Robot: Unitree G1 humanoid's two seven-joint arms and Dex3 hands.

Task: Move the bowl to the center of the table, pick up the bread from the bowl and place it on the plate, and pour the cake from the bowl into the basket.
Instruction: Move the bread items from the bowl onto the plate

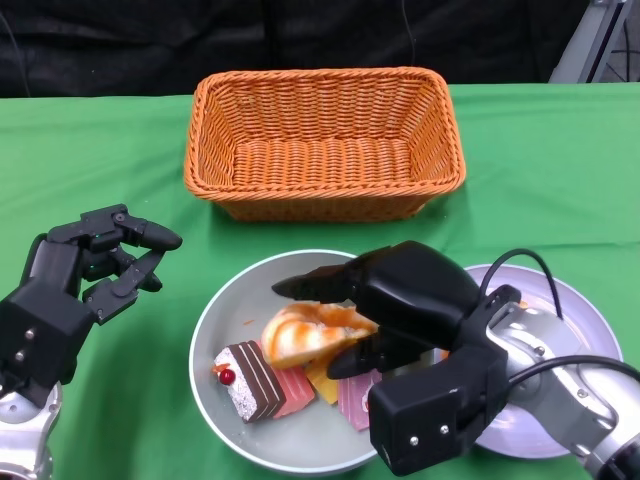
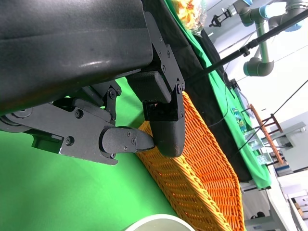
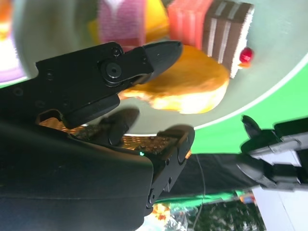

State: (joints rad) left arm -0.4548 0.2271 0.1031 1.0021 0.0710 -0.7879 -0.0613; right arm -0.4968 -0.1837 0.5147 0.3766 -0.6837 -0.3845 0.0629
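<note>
Right robot hand pinching; left robot hand empty.

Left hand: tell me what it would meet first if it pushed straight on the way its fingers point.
Probably the basket: the left hand holds nothing, and its fingers point toward the near rim. Depth is unclear; the bowl lies off to the side.

Bowl before basket, plate right.

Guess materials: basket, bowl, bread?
Basket: woven wicker or rattan look, orange, matte; the weave strands show clearly.
Bowl: smooth pale grey-green, faint sheen; looks like plastic or glazed ceramic, cannot tell which.
Bread: glossy orange-brown crust with a pale face streaked with orange; likely a foam or plastic replica.
</note>
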